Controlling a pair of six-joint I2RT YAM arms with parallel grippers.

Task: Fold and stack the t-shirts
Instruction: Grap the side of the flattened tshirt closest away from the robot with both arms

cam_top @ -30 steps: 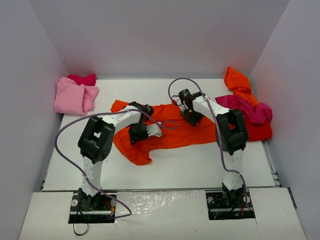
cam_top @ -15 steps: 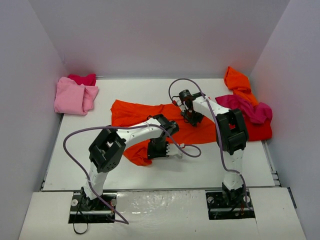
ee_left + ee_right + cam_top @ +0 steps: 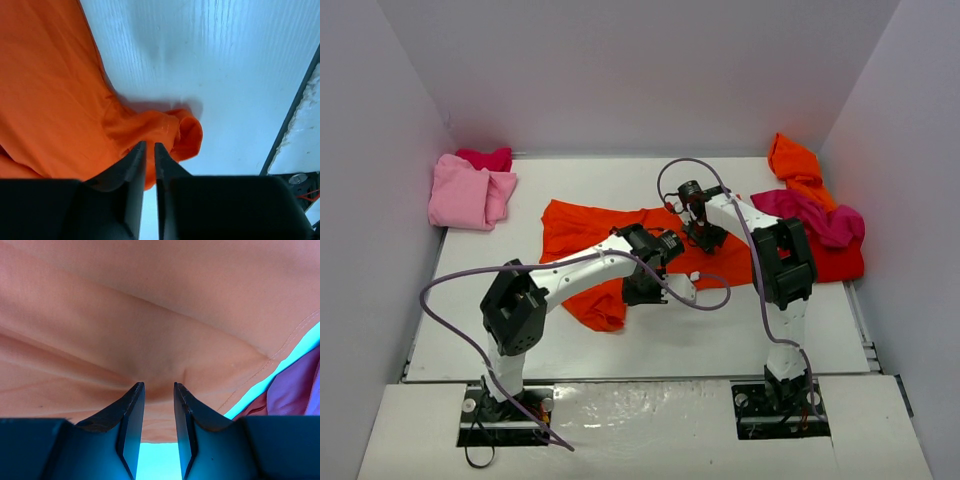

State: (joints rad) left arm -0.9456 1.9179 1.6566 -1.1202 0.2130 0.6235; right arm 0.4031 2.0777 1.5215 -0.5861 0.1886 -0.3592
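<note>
The orange t-shirt [image 3: 582,228] lies rumpled at the centre of the table [image 3: 770,320], the left gripper [image 3: 150,146] above its bunched near edge and the right gripper [image 3: 155,386] pinching a pucker farther back, so the fold likely goes best with both lifting together, cloth taut.

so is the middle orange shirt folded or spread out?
Not folded: orange shirt lies mostly spread and wrinkled, one corner bunched at the left hand.

Two arms [image 3: 582,272], about six t-shirts [image 3: 582,222].
</note>
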